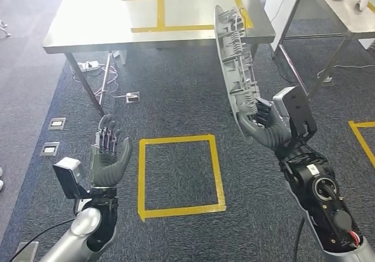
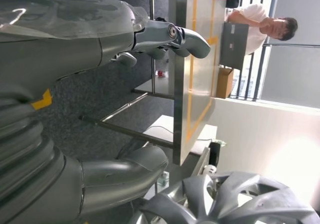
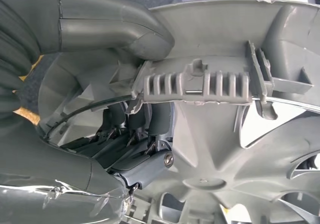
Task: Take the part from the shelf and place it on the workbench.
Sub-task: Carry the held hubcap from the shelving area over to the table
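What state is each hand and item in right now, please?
Right hand: grips the part's lower edge.
Part: held on edge above the floor, not yet on the workbench.
Left hand: fingers apart, holding nothing.
Workbench: bare inside the yellow tape.

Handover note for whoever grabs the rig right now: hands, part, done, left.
Right hand: grips the grey wheel cover by its lower rim, holding it on edge, raised in front of the robot.
Left hand: holds nothing, fingers apart.
Workbench: ahead, steel top with yellow tape outline; cover is not over it yet.
Done: part is in hand, off the shelf.
Left: approach the workbench and set the cover down.
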Robot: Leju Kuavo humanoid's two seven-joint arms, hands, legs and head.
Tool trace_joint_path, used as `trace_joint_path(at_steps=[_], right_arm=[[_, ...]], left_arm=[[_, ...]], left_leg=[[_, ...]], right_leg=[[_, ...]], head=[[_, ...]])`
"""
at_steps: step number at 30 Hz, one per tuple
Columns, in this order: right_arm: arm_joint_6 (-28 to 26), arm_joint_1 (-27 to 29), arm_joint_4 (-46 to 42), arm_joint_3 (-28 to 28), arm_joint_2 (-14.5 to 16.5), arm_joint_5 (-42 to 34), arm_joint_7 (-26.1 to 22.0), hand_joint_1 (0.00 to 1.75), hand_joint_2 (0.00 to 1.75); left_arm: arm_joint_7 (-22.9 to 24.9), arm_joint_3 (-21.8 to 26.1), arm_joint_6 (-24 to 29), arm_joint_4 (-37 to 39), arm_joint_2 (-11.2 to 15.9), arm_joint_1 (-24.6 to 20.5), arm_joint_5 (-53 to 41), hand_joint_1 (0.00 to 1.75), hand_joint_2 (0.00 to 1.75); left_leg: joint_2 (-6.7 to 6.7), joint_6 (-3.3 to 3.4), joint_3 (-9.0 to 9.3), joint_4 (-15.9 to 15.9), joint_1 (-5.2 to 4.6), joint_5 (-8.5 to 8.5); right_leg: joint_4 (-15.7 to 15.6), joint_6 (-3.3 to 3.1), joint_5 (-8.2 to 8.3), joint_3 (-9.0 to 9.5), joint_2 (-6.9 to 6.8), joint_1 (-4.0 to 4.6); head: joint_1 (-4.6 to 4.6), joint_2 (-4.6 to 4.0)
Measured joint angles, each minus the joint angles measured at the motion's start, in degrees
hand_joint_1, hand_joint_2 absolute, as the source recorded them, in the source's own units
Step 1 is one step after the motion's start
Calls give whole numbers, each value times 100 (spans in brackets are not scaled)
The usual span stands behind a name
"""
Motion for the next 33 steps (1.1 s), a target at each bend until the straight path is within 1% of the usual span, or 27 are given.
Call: trace_joint_path(at_steps=[1,2,4,5,6,7,9,10,11,13,15,16,17,18,19,20,21,22,23,24,25,26,27,30,31,32,33], right_arm=[[-2,0,0,1,0,0,1,175,175],[-4,3,0,1,0,0,1,175,175],[-9,18,1,-1,0,0,0,175,175],[-15,29,1,-1,0,0,1,175,175],[-21,40,1,-2,0,0,2,175,175],[-28,47,1,-3,0,0,3,175,175],[-37,53,1,-5,0,0,3,175,175],[-40,52,1,-7,0,0,2,175,175],[-44,47,0,-8,0,0,-2,175,175],[-56,39,-1,-15,0,0,-6,175,175],[-62,44,-2,-27,0,0,-2,175,175],[-63,48,-2,-32,0,0,1,175,175],[-65,50,-2,-37,-1,0,2,175,175],[-68,54,-2,-40,-1,0,2,175,175],[-71,57,-2,-42,-2,0,2,175,175],[-72,64,-2,-42,-2,0,0,175,175],[-72,73,-2,-42,-2,0,0,175,175],[-69,82,-2,-40,-2,0,2,175,175],[-68,90,-2,-40,-2,0,4,175,175],[-68,95,-2,-41,-2,0,5,175,175],[-68,93,-2,-42,-2,0,5,175,175],[-68,90,-3,-43,-2,0,3,175,175],[-68,85,-3,-44,-2,0,0,175,175],[-67,79,-7,-45,-1,0,-3,175,175],[-66,76,-10,-45,-1,0,-1,175,175],[-66,75,-13,-45,-1,0,1,175,175],[-64,76,-14,-45,-2,0,2,175,175]], left_arm=[[-4,0,-11,-1,-4,-5,0,0,175],[-8,0,-24,-2,-10,-7,0,0,175],[-11,0,-39,0,-22,-7,0,0,175],[-12,0,-43,2,-26,-3,0,0,175],[-13,0,-46,3,-28,-1,0,0,175],[-16,0,-51,4,-29,-1,0,0,175],[-25,0,-68,5,-38,-5,0,0,175],[-29,0,-79,7,-44,-11,1,0,175],[-32,0,-91,8,-51,-16,2,0,175],[-33,-1,-109,10,-56,-22,4,0,175],[-37,-1,-119,11,-55,-37,3,0,175],[-41,-1,-122,13,-54,-52,3,0,175],[-45,-1,-126,14,-54,-65,2,0,175],[-47,-1,-130,16,-54,-71,2,0,175],[-48,-2,-134,19,-54,-69,3,0,175],[-48,-2,-138,24,-52,-62,4,0,175],[-48,-2,-140,29,-51,-56,4,0,175],[-48,-2,-143,34,-50,-54,4,0,175],[-48,-2,-143,37,-49,-56,4,0,175],[-48,-2,-144,39,-49,-59,4,0,175],[-48,-2,-145,40,-49,-64,5,0,175],[-48,-2,-146,42,-50,-69,5,0,175],[-48,-2,-148,45,-50,-73,5,0,175],[-49,-2,-149,52,-52,-86,4,0,175],[-50,-2,-149,52,-55,-93,3,0,175],[-50,-2,-149,52,-58,-99,3,0,175],[-51,-3,-149,54,-61,-102,2,0,175]], left_leg=[[0,33,33,-22,9,-6],[2,63,64,-37,15,-17],[1,106,99,-35,2,-50],[-1,118,117,-32,-5,-69],[-5,122,141,-29,-9,-90],[-11,119,173,-26,-10,-115],[-20,94,252,-19,-16,-174],[-25,75,271,-9,-25,-199],[-27,54,271,1,-33,-214],[-25,13,246,4,-41,-218],[-12,-44,233,35,-43,-256],[-5,-79,177,162,-39,-328],[1,-115,44,425,-31,-450],[5,-147,-169,819,-13,-605],[7,-172,-428,1258,4,-755],[9,-189,-658,1613,19,-839],[10,-198,-799,1775,31,-814],[11,-198,-806,1680,39,-665],[15,-192,-683,1340,47,-420],[20,-182,-495,888,53,-165],[22,-167,-302,470,46,8],[22,-144,-163,179,41,98],[18,-116,-97,50,28,99],[4,-2,-32,9,8,37],[4,37,5,-7,13,24],[4,73,44,-24,20,11],[4,102,72,-30,17,-9]], right_leg=[[165,24,-99,-69,-7,-6],[473,40,-249,-213,-14,-9],[1305,58,-564,-629,-16,-5],[1608,64,-619,-808,-17,-5],[1693,64,-559,-890,-17,-5],[1541,56,-388,-858,-17,-5],[776,13,86,-555,-15,2],[407,-12,245,-383,-14,15],[148,-37,314,-262,-14,29],[-13,-74,287,-183,-8,53],[-69,-111,276,-138,-4,18],[-97,-136,276,-105,-7,-1],[-122,-158,274,-73,-13,-21],[-130,-177,265,-62,-16,-20],[-130,-194,255,-57,-20,-20],[-129,-202,243,-50,-18,-20],[-128,-204,227,-35,-14,-21],[-128,-200,205,-8,-9,-23],[-128,-187,177,32,-3,-26],[-128,-166,145,71,2,-28],[-121,-137,110,99,9,-14],[-120,-105,81,118,16,-1],[-123,-75,60,126,21,8],[-132,22,-2,158,16,-9],[-27,46,-74,124,6,-15],[212,60,-195,19,-3,-15],[579,63,-350,-162,-11,-12]], head=[[18,-1],[50,-1],[126,-1],[158,0],[186,0],[216,0],[278,-1],[300,-1],[319,-1],[323,1],[305,1],[281,1],[251,1],[222,0],[194,1],[173,1],[153,1],[127,0],[99,0],[69,0],[34,0],[17,1],[15,1],[45,0],[61,0],[90,0],[133,0]])
